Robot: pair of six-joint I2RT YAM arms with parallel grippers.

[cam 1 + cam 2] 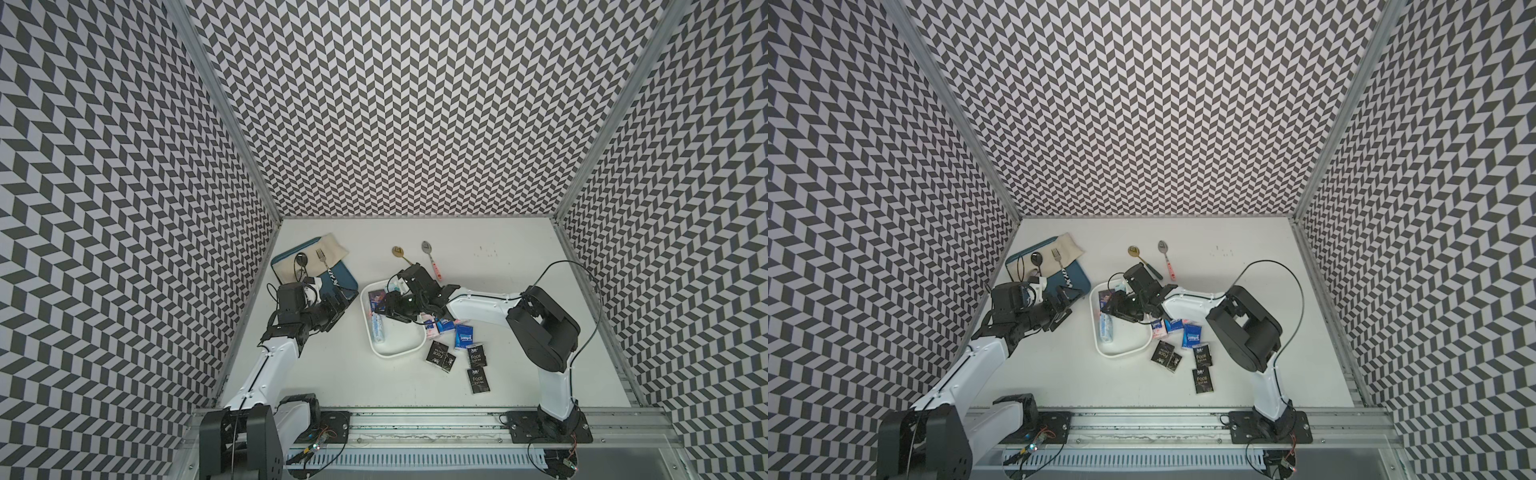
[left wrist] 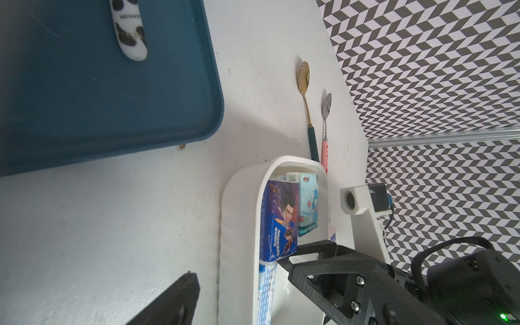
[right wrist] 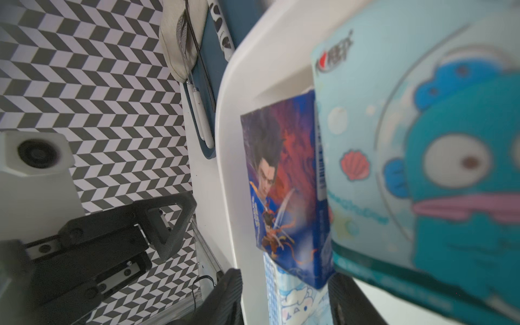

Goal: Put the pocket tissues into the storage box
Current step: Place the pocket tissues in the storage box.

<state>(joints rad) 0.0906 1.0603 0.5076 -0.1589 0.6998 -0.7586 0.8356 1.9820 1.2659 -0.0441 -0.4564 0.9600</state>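
The white storage box (image 1: pixel 392 355) (image 1: pixel 1121 353) (image 2: pixel 242 225) (image 3: pixel 228 140) lies mid-table. Inside it are a blue cartoon-warrior packet (image 2: pixel 281 219) (image 3: pixel 284 183), a teal fish packet (image 2: pixel 308 208) (image 3: pixel 422 168) and a pale blue-white packet (image 1: pixel 378 328) (image 3: pixel 292 301). My right gripper (image 1: pixel 386 311) (image 1: pixel 1113 309) (image 3: pixel 284 274) hangs over the box, jaws apart on either side of the warrior packet's lower corner. More pocket tissues lie right of the box: black "Face" packets (image 1: pixel 476 355) (image 1: pixel 478 380) (image 1: pixel 439 355), blue ones (image 1: pixel 463 336) and a pink-white one (image 1: pixel 430 328). My left gripper (image 1: pixel 336 311) (image 1: pixel 1064 308) stands open and empty left of the box.
A teal tray (image 1: pixel 347 284) (image 2: pixel 112 98) at the back left holds a beige cloth (image 1: pixel 330 245), a fork, a black spoon and a panda-patterned handle (image 2: pixel 129 33). A gold spoon (image 1: pixel 399 252) and a pink-handled spoon (image 1: pixel 428 249) lie behind the box. Patterned walls enclose three sides.
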